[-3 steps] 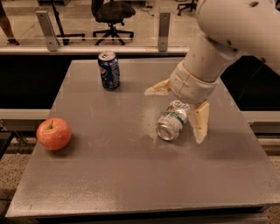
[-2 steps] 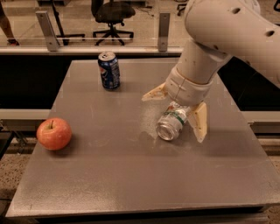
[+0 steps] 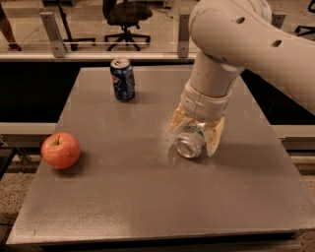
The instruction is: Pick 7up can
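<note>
The 7up can [image 3: 190, 143], silvery with green lettering, lies on its side on the grey table [image 3: 128, 197], one end facing me. My gripper [image 3: 192, 141] has come down over it from above. Its two cream fingers are at the can's left and right sides, closing but not yet shut on the can. The can still rests on the table. The large white arm [image 3: 231, 44] reaches in from the upper right and hides the can's far end.
A dark blue Pepsi can [image 3: 122, 78] stands upright at the back left of the table. A red apple [image 3: 60, 150] sits near the left edge. An office chair [image 3: 127, 15] and a railing stand beyond the table.
The gripper has lowered over the can and its fingers have drawn in from a wide spread toward the can's sides. The can has barely moved.
</note>
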Robot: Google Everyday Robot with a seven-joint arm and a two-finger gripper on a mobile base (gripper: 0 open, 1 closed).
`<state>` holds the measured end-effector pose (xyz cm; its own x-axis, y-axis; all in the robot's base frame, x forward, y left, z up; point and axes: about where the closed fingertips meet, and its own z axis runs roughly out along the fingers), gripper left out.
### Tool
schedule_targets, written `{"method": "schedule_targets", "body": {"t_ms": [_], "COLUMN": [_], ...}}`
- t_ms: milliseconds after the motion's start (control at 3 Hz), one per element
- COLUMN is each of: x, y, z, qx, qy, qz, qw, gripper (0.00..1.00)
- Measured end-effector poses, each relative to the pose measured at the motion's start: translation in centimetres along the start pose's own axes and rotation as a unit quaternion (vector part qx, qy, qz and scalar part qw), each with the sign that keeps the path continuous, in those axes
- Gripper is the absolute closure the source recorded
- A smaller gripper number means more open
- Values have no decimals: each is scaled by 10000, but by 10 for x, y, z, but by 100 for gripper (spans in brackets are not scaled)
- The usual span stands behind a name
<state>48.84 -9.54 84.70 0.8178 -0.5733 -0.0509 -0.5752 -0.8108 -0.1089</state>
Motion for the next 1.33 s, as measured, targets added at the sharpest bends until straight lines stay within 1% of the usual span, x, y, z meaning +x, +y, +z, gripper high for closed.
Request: {"method": "schedule_targets", "body": {"t_ms": [333,667,1000,1333], "x": [1,2,4,2], "y": [-2,-5,-14,-27], "z": [-4,-23,-55,-96], "qx": [-21,142,385,731], "qy": [40,-158,-450,-644], "qz": [5,356,791,956], "qw": [10000,9991,9951,9906], "gripper": [57,80,100,100]}}
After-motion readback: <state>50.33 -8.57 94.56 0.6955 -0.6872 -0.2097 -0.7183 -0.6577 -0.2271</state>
